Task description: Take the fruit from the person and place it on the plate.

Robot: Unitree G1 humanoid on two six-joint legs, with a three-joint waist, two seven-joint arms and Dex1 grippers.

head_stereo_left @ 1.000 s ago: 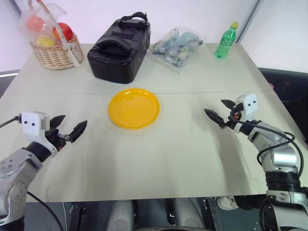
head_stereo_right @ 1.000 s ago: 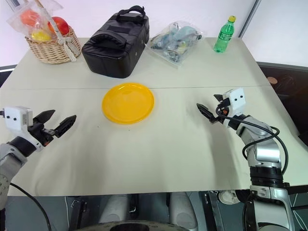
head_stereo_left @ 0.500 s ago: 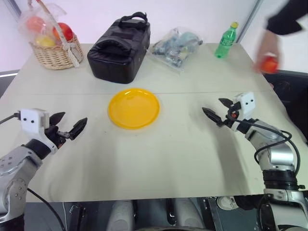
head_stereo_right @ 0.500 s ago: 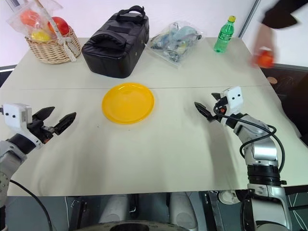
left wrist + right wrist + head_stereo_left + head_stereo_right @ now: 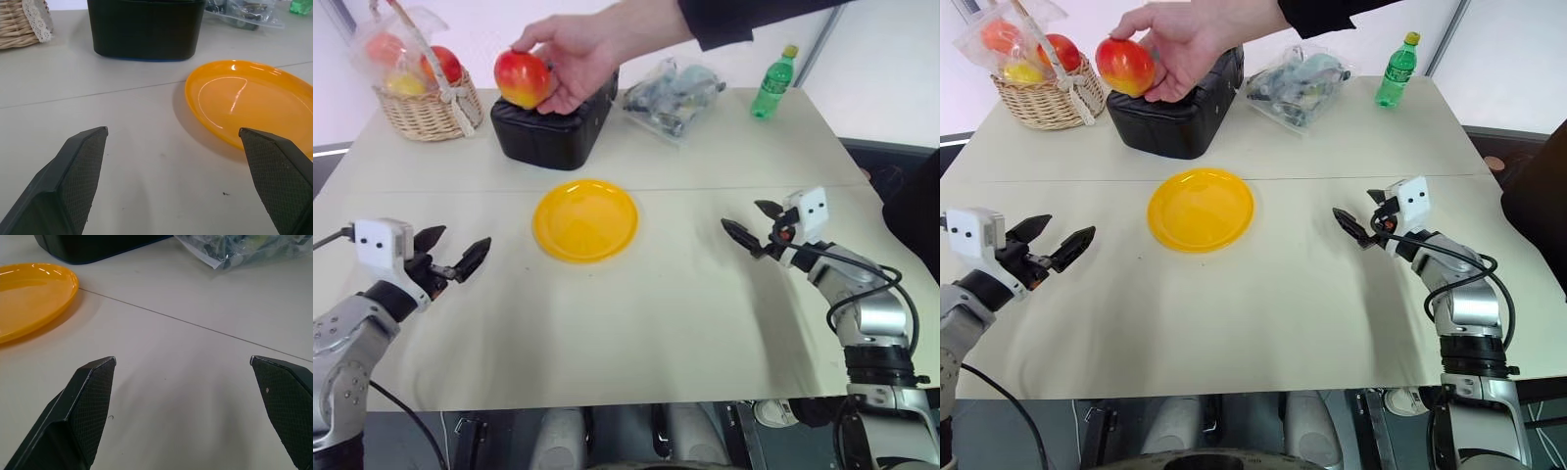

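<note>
- Person's bare hand (image 5: 573, 47) with dark sleeve is holding the round red-and-yellow fruit (image 5: 523, 79) up over the far side of the table (image 5: 636, 294) — just above the black fabric bag (image 5: 548, 137), beside the wicker basket (image 5: 426, 110).
- Round yellow-orange plastic plate (image 5: 585, 219) is lying bare mid-table.
- Left pincer (image 5: 450, 257) is hovering with fingers apart, holding nothing.
- Right pincer (image 5: 750, 222) is likewise spread wide — nothing held, well apart from the fruit.
</note>
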